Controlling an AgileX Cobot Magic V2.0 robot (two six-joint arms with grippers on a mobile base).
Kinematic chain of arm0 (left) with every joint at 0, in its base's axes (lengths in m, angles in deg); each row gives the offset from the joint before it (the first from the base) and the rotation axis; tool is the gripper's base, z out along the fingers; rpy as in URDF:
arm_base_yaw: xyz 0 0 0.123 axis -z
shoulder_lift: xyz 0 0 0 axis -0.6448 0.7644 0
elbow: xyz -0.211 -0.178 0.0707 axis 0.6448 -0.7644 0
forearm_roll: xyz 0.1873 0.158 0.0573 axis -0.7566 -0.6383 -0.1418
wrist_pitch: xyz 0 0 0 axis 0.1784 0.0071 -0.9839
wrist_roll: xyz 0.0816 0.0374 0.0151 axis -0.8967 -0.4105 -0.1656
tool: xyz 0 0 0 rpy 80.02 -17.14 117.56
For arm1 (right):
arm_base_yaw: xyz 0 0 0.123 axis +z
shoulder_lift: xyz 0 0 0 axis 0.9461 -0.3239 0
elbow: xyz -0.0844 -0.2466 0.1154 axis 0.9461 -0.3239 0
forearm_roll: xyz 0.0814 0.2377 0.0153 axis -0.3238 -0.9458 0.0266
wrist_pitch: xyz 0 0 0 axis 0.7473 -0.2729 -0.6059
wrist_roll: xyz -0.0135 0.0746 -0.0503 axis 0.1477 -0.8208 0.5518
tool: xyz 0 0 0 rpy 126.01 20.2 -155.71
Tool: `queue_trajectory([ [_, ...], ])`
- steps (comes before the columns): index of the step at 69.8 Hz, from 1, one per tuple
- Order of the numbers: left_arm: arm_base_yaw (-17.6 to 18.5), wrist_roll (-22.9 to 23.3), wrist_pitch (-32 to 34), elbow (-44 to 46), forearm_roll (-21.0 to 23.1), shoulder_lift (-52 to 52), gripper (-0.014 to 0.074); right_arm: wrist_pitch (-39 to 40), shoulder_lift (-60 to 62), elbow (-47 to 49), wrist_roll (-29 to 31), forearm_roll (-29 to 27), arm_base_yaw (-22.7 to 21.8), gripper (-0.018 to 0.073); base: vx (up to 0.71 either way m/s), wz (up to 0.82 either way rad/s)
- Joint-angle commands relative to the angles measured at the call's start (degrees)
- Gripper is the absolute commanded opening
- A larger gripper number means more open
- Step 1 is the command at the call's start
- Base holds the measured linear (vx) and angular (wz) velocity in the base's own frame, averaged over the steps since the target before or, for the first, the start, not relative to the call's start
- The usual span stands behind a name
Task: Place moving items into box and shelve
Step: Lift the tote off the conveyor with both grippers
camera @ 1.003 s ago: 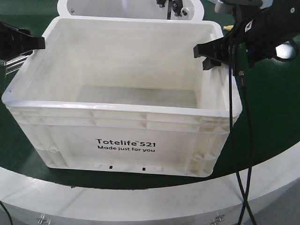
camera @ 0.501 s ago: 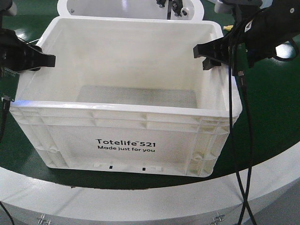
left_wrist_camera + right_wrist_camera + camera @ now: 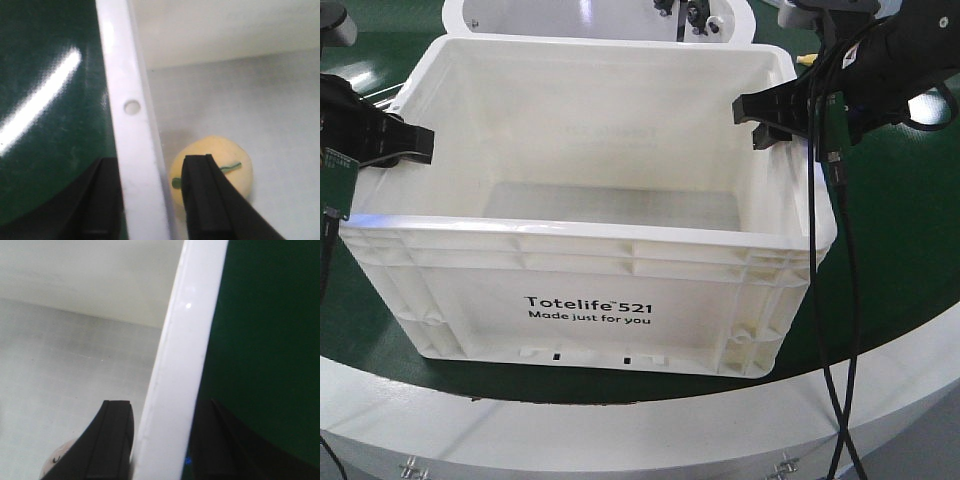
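A white crate (image 3: 582, 251) stands on a green table (image 3: 905, 250). The left gripper (image 3: 416, 146) angles downward, jaws apart astride the crate's left rim, its inner finger (image 3: 200, 200) just clear. The right gripper (image 3: 761, 116) straddles the right rim, both fingers pressed against it. A cream-yellow toy food (image 3: 227, 162) lies on the crate floor below the left gripper.

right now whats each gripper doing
left gripper: open, astride the box rim, not clamped
right gripper: closed on the box rim
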Motion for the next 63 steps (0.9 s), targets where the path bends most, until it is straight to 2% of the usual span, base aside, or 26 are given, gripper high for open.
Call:
queue_trajectory([
  [1, 0.49, 1.74, -0.85, 4.18, 1.83, -1.42, 0.0394, 2.05, 1.75, 1.44, 1.10, 0.22, -0.11, -0.0012, 0.00, 0.00],
  [11, 0.44, 2.28, -0.78, 6.16, 1.14, -1.02, 0.0394, 1.46, 1.75, 1.44, 1.10, 0.17, -0.11, -0.0012, 0.00, 0.00],
  [25, 0.44, 5.12, -1.24, 6.09, -3.61, 0.00, 0.0394, 0.55, 1.75, 1.44, 1.10, 0.18, -0.11, -0.0012, 0.00, 0.00],
  [48, 0.44, 5.19, -4.02, 6.09, -3.64, 2.80, 0.0383, 0.36, 1.75, 1.44, 1.10, 0.01, -0.11, -0.0012, 0.00, 0.00],
  [56, 0.44, 5.19, -4.47, 6.09, -3.69, 3.10, 0.0320, 0.14, 1.75, 1.44, 1.05, 0.01, -0.11, -0.0012, 0.00, 0.00],
  [63, 0.44, 5.09, -4.47, 6.09, -3.70, 3.04, 0.0193, 0.14, 1.75, 1.44, 1.05, 0.01, -0.11, -0.0012, 0.00, 0.00],
])
